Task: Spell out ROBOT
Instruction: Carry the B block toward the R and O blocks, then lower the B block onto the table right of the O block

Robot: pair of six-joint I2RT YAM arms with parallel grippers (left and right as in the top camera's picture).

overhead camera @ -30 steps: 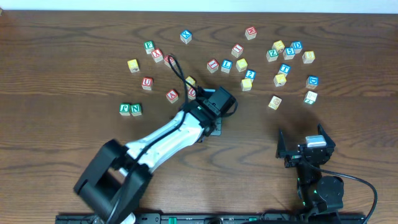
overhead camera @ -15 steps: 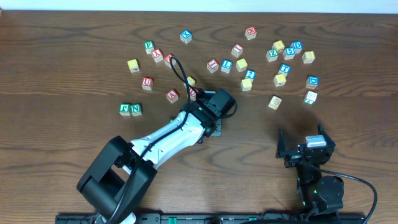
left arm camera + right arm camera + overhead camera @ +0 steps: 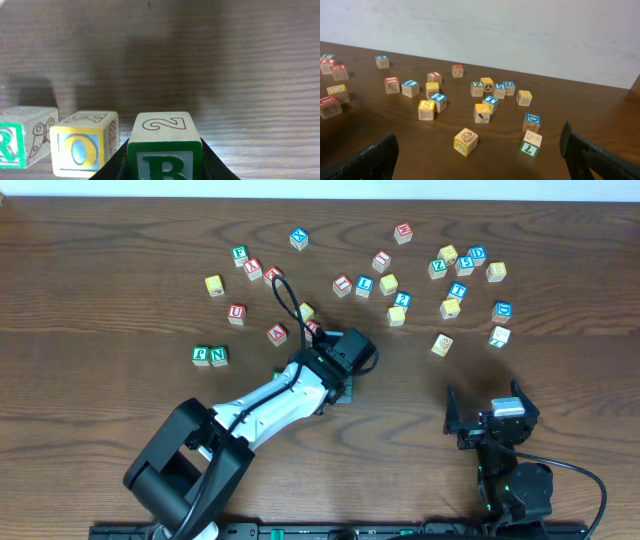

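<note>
Shifted slightly toward the lower left overhead, left gripper (image 3: pixel 165 156) pinches B cube (image 3: pixel 165 142) just right of O (image 3: pixel 82 145) and R (image 3: pixel 22 142), while right gripper (image 3: pixel 490 406) rests spread.

A dark wooden table (image 3: pixel 90 290) carries scattered letter blocks. Two green-faced blocks (image 3: pixel 210 356) touch side by side at its left. A red-lettered block (image 3: pixel 403 232) sits alone near the far edge, before a white wall (image 3: pixel 520 30).
</note>
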